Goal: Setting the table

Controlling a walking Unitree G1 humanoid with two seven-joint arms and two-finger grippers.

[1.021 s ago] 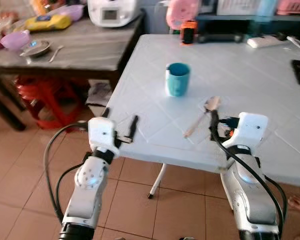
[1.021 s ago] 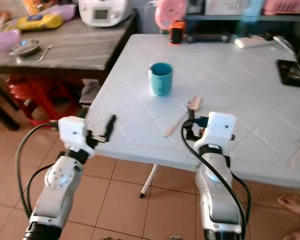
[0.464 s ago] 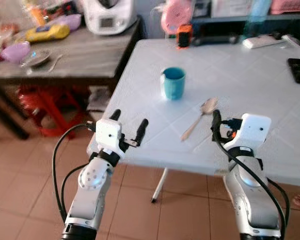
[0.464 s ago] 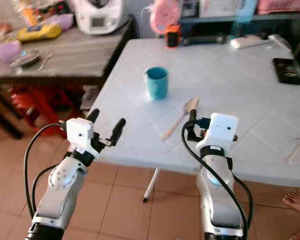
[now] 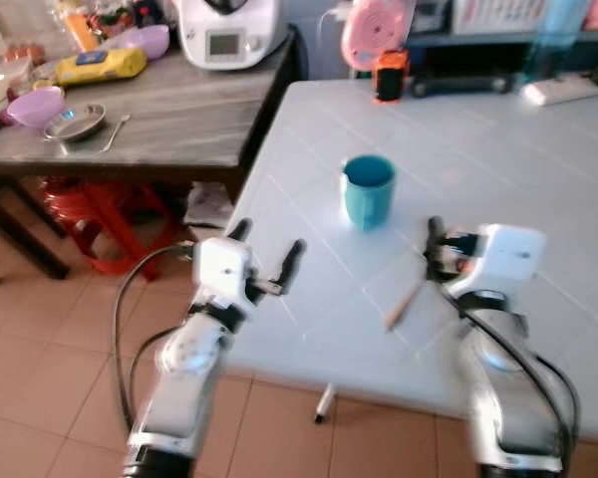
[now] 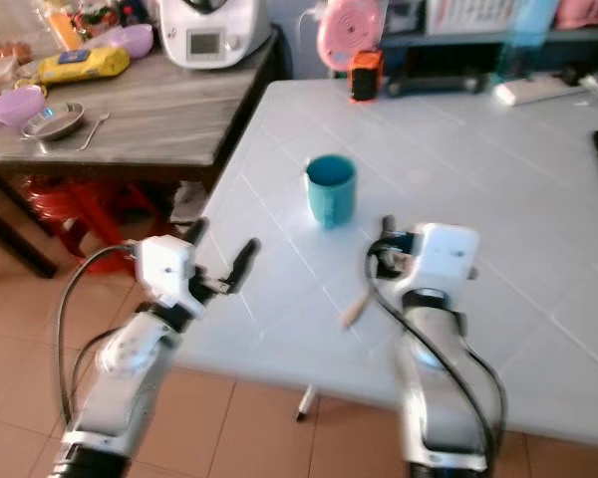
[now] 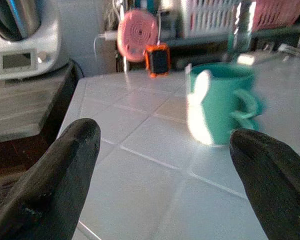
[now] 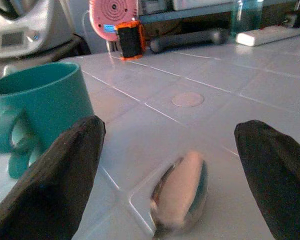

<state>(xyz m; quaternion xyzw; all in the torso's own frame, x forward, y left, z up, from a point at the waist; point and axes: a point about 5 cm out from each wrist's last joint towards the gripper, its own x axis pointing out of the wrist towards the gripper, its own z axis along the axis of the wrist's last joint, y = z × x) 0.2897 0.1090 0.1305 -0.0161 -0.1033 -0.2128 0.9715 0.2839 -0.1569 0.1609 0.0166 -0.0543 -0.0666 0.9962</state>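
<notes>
A white tiled table point(image 5: 498, 139) stands before the robot, and a teal mug point(image 5: 368, 190) sits upright on it, nearer its left edge than its right and well back from the near edge. A spoon point(image 5: 407, 302) lies on the table between the mug and the near edge, its pale handle pointing toward that edge; in the right wrist view its bowl point(image 8: 182, 192) lies flat on the tiles, close in front of the camera and between the two fingers, with the mug off to one side. The right gripper point(image 8: 175, 175) hovers low over the table just above the spoon's bowl end, its black fingers spread wide and holding nothing. The left gripper point(image 5: 267, 259) is raised at the table's near left corner, its fingers also spread wide and empty; the left wrist view looks along them across the tiles to the mug, which stands well apart from the fingertips point(image 7: 72, 150). At the table's far edge stand a small orange and black device point(image 5: 389, 76) and a pink round object point(image 5: 375, 30). To the left, a dark wooden side table point(image 5: 159, 110) carries a white appliance point(image 5: 229, 30), a purple bowl point(image 5: 35, 105) and a metal dish point(image 5: 77, 121).
</notes>
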